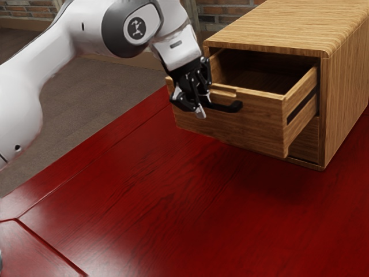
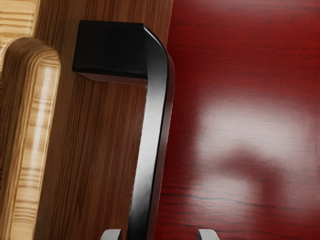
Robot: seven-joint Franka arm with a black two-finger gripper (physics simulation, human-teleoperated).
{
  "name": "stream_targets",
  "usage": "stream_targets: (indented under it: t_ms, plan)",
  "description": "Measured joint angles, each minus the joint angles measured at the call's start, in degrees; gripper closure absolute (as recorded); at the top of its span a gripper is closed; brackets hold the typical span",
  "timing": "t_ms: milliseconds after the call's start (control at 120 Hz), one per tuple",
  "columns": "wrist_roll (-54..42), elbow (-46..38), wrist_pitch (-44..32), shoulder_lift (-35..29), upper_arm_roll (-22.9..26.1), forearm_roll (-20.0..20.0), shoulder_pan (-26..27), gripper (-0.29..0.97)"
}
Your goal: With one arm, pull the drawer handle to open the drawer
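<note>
Reaching in from the upper left of the exterior view, the white Franka arm [image 1: 52, 75] brings its black jaws to the drawer handle [image 1: 226, 107], just above and right of frame centre. The handle is a black bar mounted across the front of the wooden drawer [image 1: 253, 118], near the top edge of that front. The drawer stands partly pulled out of the wooden cabinet [image 1: 340, 86], which occupies the upper right of the frame. The drawer's shaded interior shows above its front panel. The cabinet sits on a glossy red wooden counter [image 1: 173, 219] that fills the lower frame. Grey floor [image 1: 98, 98] and a brick wall [image 1: 230, 11] lie behind.

In the wrist view, the handle [image 2: 150, 150] runs as a black bar from its mounting block toward the hand, standing off the drawer front [image 2: 95, 160]. Two pale fingertips [image 2: 112, 234] flank the bar. One is just beside it; the other is apart, with red counter [image 2: 250, 125] visible in the gap. The jaws are released, straddling the handle without clamping it.
</note>
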State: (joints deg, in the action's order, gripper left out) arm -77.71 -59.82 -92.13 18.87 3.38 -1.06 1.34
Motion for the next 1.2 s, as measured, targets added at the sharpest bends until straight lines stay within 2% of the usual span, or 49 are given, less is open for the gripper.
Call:
stream_targets:
  t_ms: [300, 892, 1092, 1200]
  plan:
    - [0.82, -5.82, 0.05, -5.50, 0.20, -0.34, -0.41, 0.59]
    - [2.25, -18.11, -1.11, -16.21, 0.71, -3.04, -3.06, 0.55]
    - [2.85, -15.68, -1.22, -17.58, 1.32, -2.79, -4.50, 0.33]
    - [3.08, -14.07, -0.64, -20.39, 2.93, -2.76, -6.66, 0.21]
